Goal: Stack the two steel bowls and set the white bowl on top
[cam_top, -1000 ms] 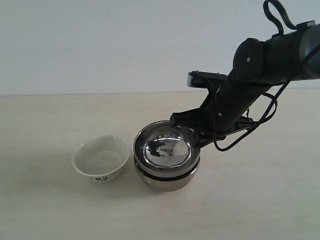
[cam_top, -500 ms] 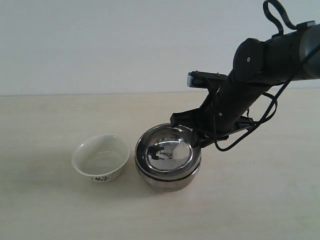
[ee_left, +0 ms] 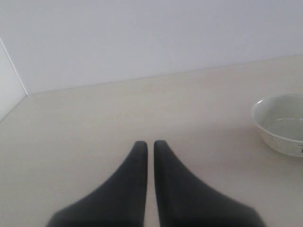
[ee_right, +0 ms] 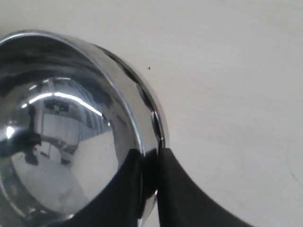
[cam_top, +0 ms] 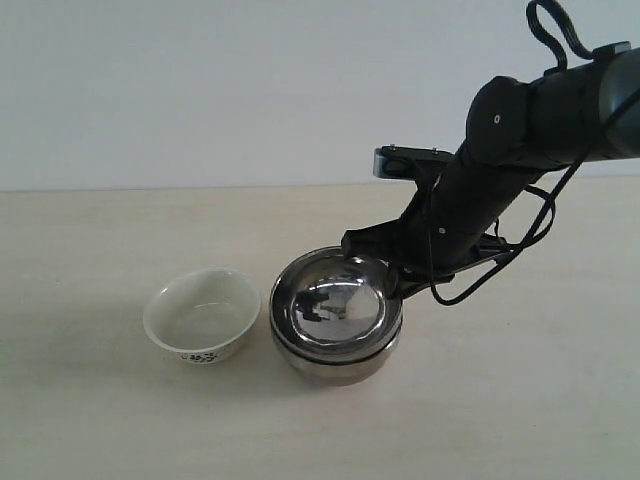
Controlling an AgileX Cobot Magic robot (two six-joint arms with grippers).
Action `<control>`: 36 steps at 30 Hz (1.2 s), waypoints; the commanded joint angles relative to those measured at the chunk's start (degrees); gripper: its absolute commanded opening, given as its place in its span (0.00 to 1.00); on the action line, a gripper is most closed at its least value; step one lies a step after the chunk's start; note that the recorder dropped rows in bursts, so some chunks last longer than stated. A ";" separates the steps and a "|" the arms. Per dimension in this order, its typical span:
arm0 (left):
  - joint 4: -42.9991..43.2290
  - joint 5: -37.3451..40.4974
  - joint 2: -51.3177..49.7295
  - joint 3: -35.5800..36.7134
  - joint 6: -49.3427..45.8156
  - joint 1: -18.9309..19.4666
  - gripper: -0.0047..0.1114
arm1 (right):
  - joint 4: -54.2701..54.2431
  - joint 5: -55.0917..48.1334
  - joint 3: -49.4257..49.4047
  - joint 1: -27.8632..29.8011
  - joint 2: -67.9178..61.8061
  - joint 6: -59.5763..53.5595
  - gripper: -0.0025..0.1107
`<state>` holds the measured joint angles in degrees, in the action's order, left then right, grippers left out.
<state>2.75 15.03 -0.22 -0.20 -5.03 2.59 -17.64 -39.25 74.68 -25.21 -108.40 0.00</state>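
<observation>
The right gripper [cam_top: 396,282] pinches the far-right rim of the smooth, round, mirror-bright steel bowl [cam_top: 335,303], which sits nested in the larger round steel bowl [cam_top: 337,364] near the middle of the pale table [cam_top: 100,420]. In the right wrist view one dark finger [ee_right: 125,189] lies inside the rim and the other outside, the jaws closed on the thin metal edge. The likely hazard is in the release: should the arm rise or pull back before the jaws part, the smooth steel bowl could tip or lift out of its seat. The outer finger, close against the lower rim, could also drag the whole stack. A slide to the left would knock the small glossy white ceramic bowl [cam_top: 202,318], which stands upright just left of the stack and apart from it. The right arm reaches in from the far right, its forearm sloping down and leftward to the rim, with cables looped beneath the wrist. The left gripper [ee_left: 149,144] hangs over bare table with its fingers pressed together on nothing, the white bowl off to one side.
</observation>
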 commanded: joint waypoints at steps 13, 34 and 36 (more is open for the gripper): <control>-0.39 -0.41 0.22 0.20 0.56 0.14 0.07 | -3.54 -1.94 0.32 0.03 2.06 2.45 0.05; -0.39 -0.41 0.22 0.20 0.56 0.14 0.07 | -4.05 -2.48 0.32 0.03 2.46 3.84 0.06; -0.39 -0.41 0.22 0.20 0.56 0.14 0.07 | -4.05 -2.48 0.32 0.03 2.46 3.84 0.06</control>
<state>2.75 15.03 -0.22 -0.20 -5.03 2.59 -21.42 -41.80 74.68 -25.21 -106.65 3.64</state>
